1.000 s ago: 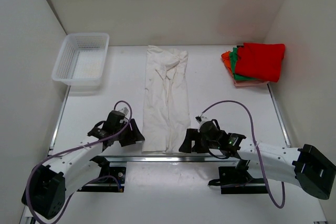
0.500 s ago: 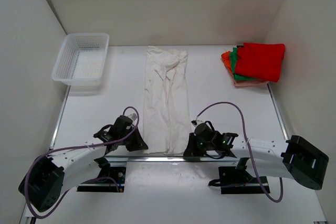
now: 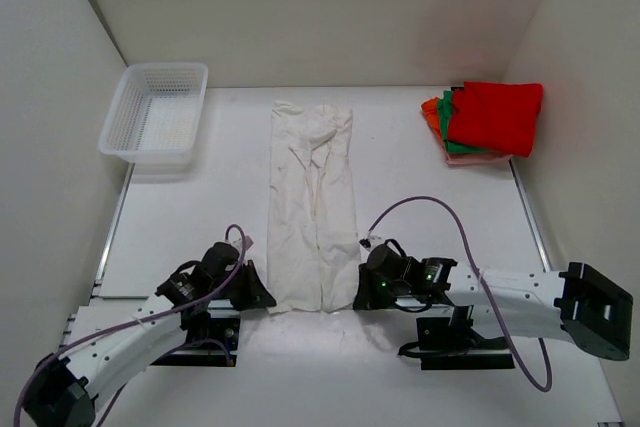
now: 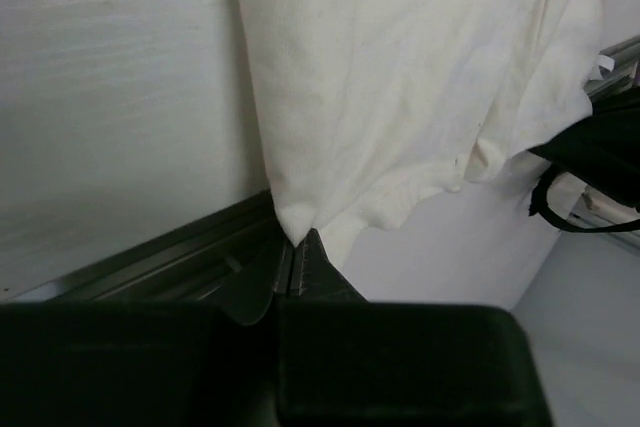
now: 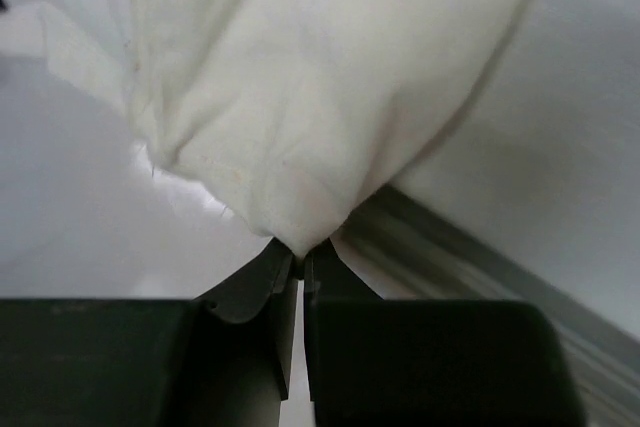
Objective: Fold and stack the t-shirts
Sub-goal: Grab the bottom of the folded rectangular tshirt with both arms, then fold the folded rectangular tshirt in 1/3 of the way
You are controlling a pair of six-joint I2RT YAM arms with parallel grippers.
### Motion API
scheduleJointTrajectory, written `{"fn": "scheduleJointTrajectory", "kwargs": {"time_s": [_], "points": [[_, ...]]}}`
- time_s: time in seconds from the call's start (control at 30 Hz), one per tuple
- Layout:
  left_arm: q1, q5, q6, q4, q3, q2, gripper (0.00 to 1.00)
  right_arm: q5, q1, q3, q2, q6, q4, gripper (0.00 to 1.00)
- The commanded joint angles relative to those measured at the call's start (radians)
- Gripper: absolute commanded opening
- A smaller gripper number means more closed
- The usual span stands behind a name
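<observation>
On the smooth white surface [image 3: 420, 187], the long, wrinkled white cotton t-shirt [image 3: 312, 197] lies folded into a narrow strip at the centre. The left hand [image 4: 297, 252] and right hand [image 5: 299, 255] each pinch a near hem corner, closed tight on it.

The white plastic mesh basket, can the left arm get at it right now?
Probably not yet: the left gripper has jaws shut on a near corner of the white cotton t-shirt, and the mesh basket sits far back on the left. It must let go first.
</observation>
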Motion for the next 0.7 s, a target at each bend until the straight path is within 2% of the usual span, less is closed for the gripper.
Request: {"fn": "scheduleJointTrajectory", "kwargs": {"time_s": [0.0, 0.07, 0.23, 0.3, 0.5, 0.67], "points": [[0.074, 0.112, 0.015, -0.098, 0.075, 0.021, 0.0, -0.248, -0.068, 0.107, -0.001, -0.089, -0.125, 0.0], [0.111, 0.137, 0.044, -0.04, 0.126, 0.129, 0.0, -0.313, -0.177, 0.161, 0.025, -0.174, -0.155, 0.0], [0.328, 0.178, 0.187, 0.107, 0.311, 0.419, 0.0, -0.463, -0.497, 0.343, 0.12, -0.411, -0.228, 0.0], [0.39, 0.187, 0.219, 0.163, 0.42, 0.569, 0.0, -0.522, -0.585, 0.402, 0.219, -0.471, -0.237, 0.0], [0.465, 0.194, 0.265, 0.264, 0.678, 0.912, 0.0, -0.527, -0.696, 0.667, 0.48, -0.631, -0.265, 0.0], [0.53, 0.194, 0.253, 0.34, 0.814, 1.07, 0.0, -0.542, -0.744, 0.883, 0.669, -0.688, -0.257, 0.0]]}}
